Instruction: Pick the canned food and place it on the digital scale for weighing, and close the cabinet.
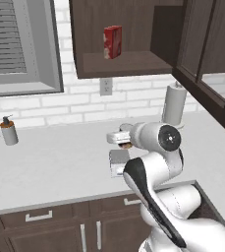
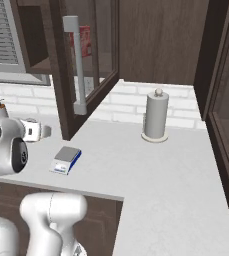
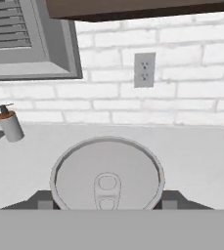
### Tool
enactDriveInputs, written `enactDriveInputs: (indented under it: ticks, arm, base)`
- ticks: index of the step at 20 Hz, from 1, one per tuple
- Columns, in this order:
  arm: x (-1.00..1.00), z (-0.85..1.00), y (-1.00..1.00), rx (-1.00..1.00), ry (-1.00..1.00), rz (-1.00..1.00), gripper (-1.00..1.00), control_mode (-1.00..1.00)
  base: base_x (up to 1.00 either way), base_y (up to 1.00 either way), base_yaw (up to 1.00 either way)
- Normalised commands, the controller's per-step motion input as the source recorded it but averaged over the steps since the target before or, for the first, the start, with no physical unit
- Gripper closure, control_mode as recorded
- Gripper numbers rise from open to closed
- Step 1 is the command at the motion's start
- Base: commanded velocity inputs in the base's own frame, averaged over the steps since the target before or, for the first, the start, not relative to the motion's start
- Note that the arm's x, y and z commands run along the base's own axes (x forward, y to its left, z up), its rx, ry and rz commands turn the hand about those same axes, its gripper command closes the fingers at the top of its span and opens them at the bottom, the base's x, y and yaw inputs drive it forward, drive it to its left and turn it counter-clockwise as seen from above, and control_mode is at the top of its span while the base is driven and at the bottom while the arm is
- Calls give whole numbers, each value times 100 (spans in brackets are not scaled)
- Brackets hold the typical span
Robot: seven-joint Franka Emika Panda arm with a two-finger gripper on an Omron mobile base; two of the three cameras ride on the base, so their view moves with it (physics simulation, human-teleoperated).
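Pale grey worktop (image 1: 50,162) has the flat white scale (image 2: 66,160) waiting while the tool (image 3: 107,207) clamps the pale-topped round can (image 3: 107,176) above it, dark cabinet door (image 2: 81,65) hanging open.

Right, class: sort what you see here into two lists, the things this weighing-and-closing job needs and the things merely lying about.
Belongs to the job:
- canned food, held in the gripper
- digital scale on the counter
- cabinet, door open

Just lying about:
- red box on the cabinet shelf
- paper towel roll
- soap dispenser
- wall outlet
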Motion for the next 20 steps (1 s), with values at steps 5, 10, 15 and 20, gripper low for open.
enactDriveInputs:
  ticks: [5,10,15,20]
  arm:
    - [1,-56,0,0,1,25,100,-100]
    - [0,-39,-5,0,-5,24,100,-100]
    - [2,-66,-9,4,-22,21,100,-100]
    - [1,-46,-38,12,-23,18,100,-100]
  base:
    - [0,0,0]
    - [0,0,0]
    - [0,0,0]
    - [0,0,0]
